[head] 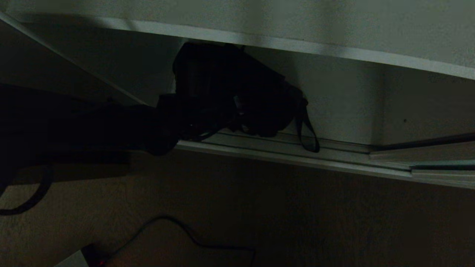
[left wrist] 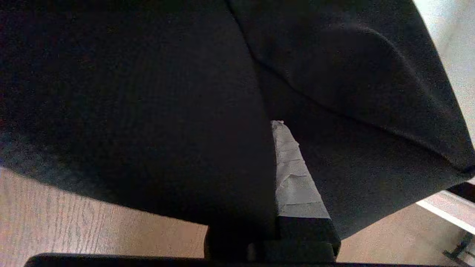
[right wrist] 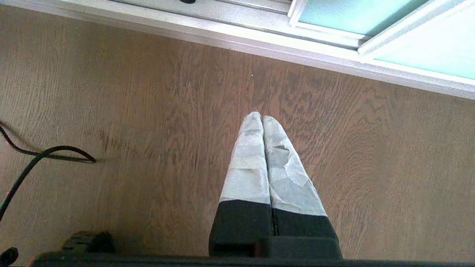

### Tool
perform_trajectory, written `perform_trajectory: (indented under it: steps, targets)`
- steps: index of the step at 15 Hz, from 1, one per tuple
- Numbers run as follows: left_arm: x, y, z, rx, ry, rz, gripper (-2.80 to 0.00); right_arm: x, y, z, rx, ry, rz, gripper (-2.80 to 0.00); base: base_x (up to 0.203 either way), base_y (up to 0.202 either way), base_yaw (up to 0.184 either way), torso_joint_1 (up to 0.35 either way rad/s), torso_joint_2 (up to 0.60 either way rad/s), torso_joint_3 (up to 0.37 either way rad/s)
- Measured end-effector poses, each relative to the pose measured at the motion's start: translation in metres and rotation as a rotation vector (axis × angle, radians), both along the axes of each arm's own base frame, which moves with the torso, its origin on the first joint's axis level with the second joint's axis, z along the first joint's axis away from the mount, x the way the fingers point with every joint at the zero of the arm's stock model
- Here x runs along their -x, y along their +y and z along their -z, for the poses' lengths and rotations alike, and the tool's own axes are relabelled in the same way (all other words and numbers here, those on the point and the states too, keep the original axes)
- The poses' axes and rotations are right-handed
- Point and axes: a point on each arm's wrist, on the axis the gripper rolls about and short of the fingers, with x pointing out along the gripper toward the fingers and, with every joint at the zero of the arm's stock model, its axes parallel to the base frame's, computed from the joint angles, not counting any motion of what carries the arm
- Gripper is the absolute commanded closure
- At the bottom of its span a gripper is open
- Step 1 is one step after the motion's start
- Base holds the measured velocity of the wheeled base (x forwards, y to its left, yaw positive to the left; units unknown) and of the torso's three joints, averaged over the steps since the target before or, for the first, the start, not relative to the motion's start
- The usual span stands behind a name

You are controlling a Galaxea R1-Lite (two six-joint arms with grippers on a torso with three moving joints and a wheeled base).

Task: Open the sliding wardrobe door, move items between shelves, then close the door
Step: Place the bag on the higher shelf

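- The left gripper is clamped tight on the black fabric bag, hanging at the wardrobe opening below the shelf.
- Judged: lift the dangling strap clear of the bottom track.
- The right gripper, pinched empty, is parked over the floor near the sliding wardrobe door.

We are in a home bedroom: wood-grain floor, sliding wardrobe door of frosted glass, white shelves.
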Motion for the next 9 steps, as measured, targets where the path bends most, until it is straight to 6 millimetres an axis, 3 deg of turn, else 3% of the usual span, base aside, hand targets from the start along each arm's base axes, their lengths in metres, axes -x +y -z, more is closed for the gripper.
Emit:
perform_trajectory:
  steps: [5,9]
  targets:
    - [0.013,0.005,-0.007,-0.004,-0.004,0.013,0.00,0.000,0.000,0.000,0.000,0.000,0.000,0.00,0.000,0.000,0.000,0.000,0.00,0.000]
    - [0.019,0.008,-0.007,-0.004,0.004,0.016,0.00,0.000,0.000,0.000,0.000,0.000,-0.001,0.00,-0.177,0.000,0.001,0.005,0.00,0.003]
